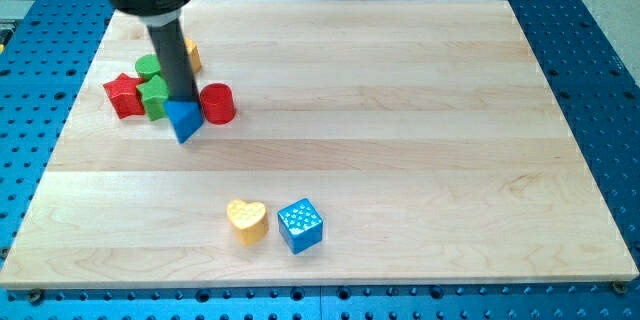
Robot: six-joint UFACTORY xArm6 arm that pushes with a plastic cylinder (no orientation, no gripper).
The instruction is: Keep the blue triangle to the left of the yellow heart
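Note:
The blue triangle [184, 120] lies at the view's upper left on the wooden board [400, 110]. My tip [183, 101] rests at the triangle's top edge, touching it, with the dark rod rising above. The yellow heart [246, 221] lies near the view's bottom, below and to the right of the triangle.
A red cylinder [217, 103] sits just right of the triangle. A green block [155, 95], a green cylinder [148, 65] and a red star-shaped block [124, 95] cluster to its left. An orange block [193, 56] peeks out behind the rod. A blue cube [300, 225] stands right of the heart.

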